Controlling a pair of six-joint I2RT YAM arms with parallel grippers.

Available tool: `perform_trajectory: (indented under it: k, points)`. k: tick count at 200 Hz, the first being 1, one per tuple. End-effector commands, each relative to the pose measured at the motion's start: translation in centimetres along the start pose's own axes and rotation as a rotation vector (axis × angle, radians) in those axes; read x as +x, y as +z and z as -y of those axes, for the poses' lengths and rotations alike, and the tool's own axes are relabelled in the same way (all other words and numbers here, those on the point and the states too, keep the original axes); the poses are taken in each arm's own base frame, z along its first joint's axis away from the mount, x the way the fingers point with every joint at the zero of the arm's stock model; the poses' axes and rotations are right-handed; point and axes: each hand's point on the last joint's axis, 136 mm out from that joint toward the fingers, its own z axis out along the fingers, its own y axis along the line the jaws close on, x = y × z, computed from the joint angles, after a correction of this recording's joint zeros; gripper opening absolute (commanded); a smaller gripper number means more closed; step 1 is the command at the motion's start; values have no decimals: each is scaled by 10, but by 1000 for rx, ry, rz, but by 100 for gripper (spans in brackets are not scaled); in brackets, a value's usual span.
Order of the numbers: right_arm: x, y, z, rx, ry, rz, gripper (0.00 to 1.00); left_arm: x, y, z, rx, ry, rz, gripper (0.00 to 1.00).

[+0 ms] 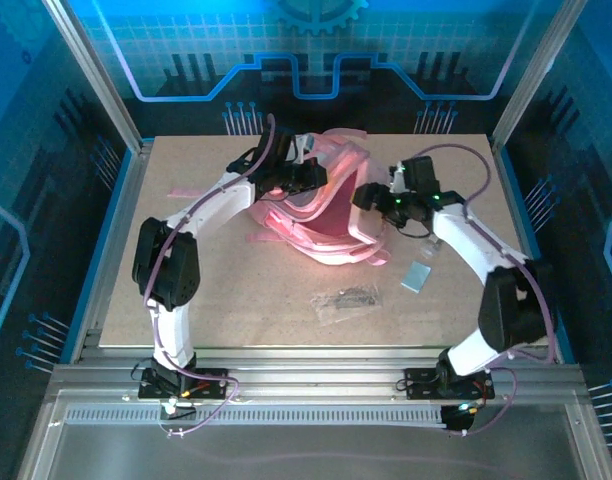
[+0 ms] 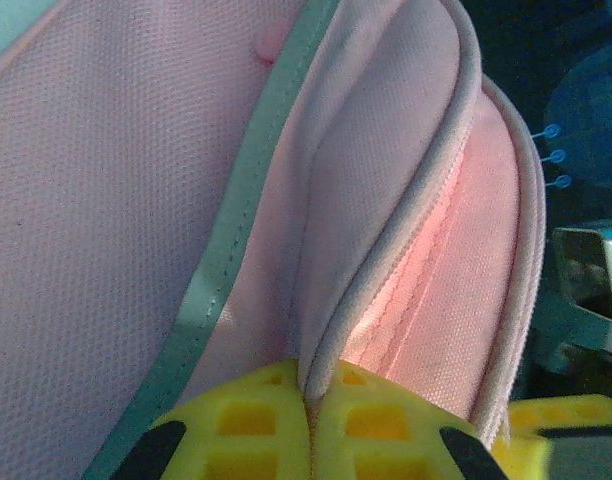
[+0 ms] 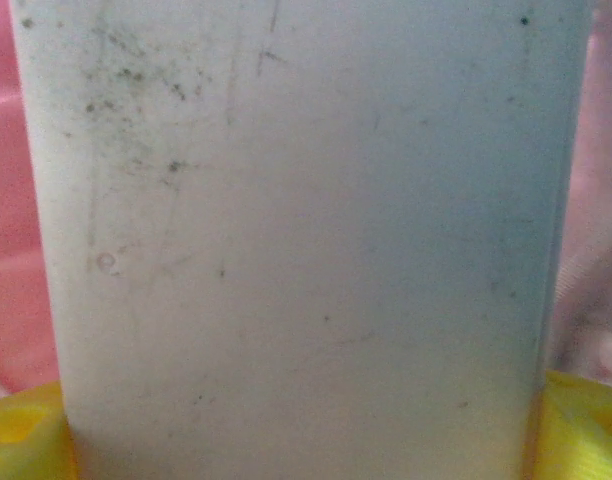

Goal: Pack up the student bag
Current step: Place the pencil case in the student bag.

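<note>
One student bag fold tight between left claw tips.

The student bag is seen as matt pink woven cloth, edged with smoother grey-green trim. Slightly glossy yellow moulded plastic forms the fingers of the left gripper, at lower centre. A pale slab appears smooth, matt and dark-scuffed. The table is matt speckled board, framed by brushed metal rails.
</note>
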Motion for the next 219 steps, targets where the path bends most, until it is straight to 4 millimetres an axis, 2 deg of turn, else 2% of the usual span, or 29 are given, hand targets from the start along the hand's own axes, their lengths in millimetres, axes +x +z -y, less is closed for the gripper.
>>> perform_trajectory:
  k: [1, 16, 35, 48, 93, 108, 126, 133, 155, 175, 191, 204, 219]
  points:
    - [-21, 24, -16, -20, 29, 43, 75, -22, -37, 61, 182, 41, 88, 0]
    - [-21, 45, -19, -19, 49, 22, 77, -21, -37, 60, 179, 43, 90, 0]
    - [-18, 64, -31, -85, 71, -18, 100, -21, -38, 59, 180, 41, 93, 0]
    - [-17, 70, -35, -119, 76, -31, 100, -23, -39, 56, 177, 37, 97, 0]
    - [-6, 79, -21, -99, 82, -61, 100, -25, -43, 55, 193, 24, 106, 0]
    - [0, 87, -19, -110, 90, -70, 92, -24, -43, 58, 206, 19, 102, 0]
    - [5, 100, -23, -155, 105, -74, 60, -23, -43, 59, 218, 10, 100, 0]
    - [7, 107, -27, -175, 108, -81, 51, -23, -43, 59, 220, 7, 100, 0]
    - [6, 127, -47, -239, 94, -97, 36, -22, -45, 60, 224, 0, 103, 0]
    - [1, 141, -68, -284, 73, -105, 35, -20, -47, 58, 217, -2, 108, 0]
    - [-5, 146, -71, -273, 56, -98, 35, -18, -48, 56, 209, -5, 110, 0]
    - [-11, 140, -72, -267, 33, -76, 37, -17, -49, 54, 206, -5, 113, 0]
    - [-17, 124, -72, -269, 16, -59, 41, -17, -51, 53, 201, -5, 121, 0]
